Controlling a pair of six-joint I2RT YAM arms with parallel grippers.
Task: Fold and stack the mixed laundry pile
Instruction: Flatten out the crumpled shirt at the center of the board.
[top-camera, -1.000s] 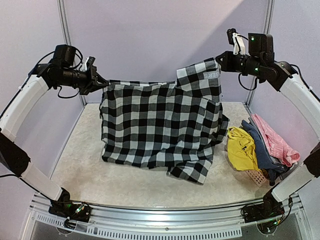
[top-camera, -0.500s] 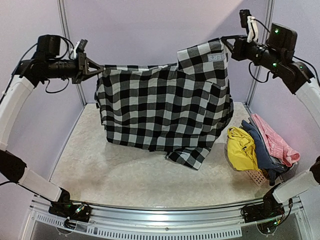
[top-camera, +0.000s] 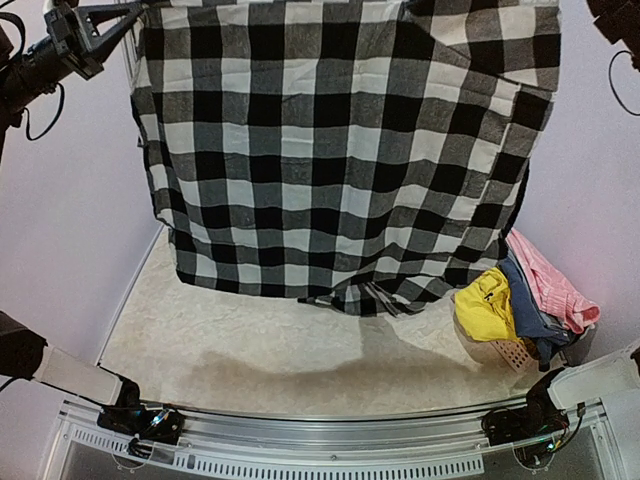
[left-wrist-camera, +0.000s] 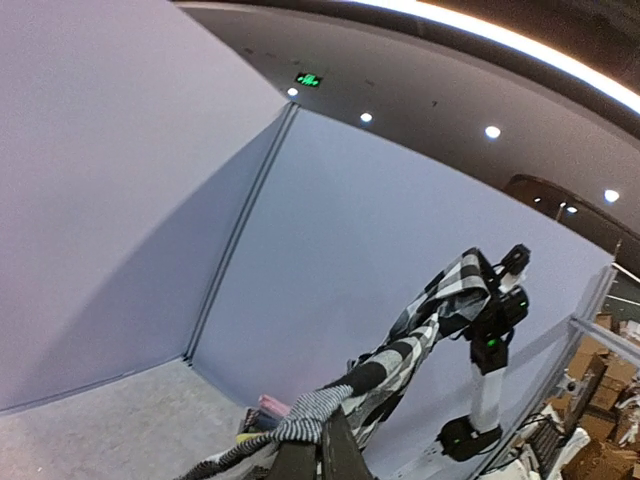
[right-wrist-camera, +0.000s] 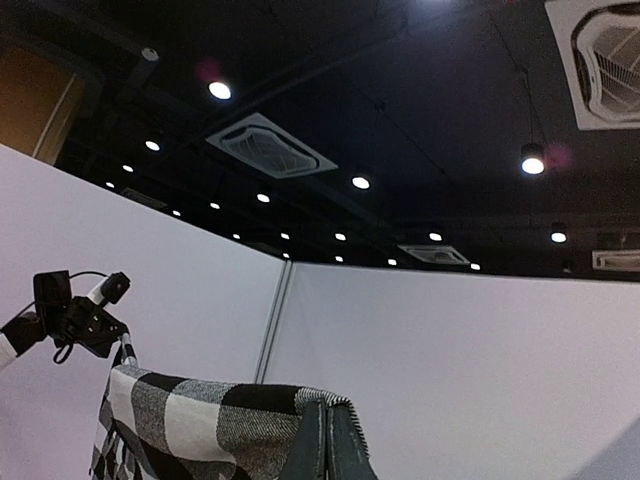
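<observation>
With the black-and-white checked shirt (top-camera: 340, 150) hoisted high, I read this step as spreading it out before laying it flat. The left tool (left-wrist-camera: 322, 440) is pinched fully closed on one top corner, cloth bunched at its tips. The right tool (right-wrist-camera: 327, 440) is likewise clamped tight on the other top edge. From overhead that tool is almost out of frame, so I go by its wrist view. The shirt hangs as a wide sheet up and to the left of the salmon basket (top-camera: 505, 352), its hem apparently clear of the surface (top-camera: 250, 350). On the basket sit the yellow garment (top-camera: 485, 305), the blue-grey one (top-camera: 525, 300) and the pink one (top-camera: 550, 285). The hem's lower corner comes near the yellow one. To do this well I would hold both corners level and taut. I would then lower the hem first onto the surface left of the basket, well apart from that pile.
</observation>
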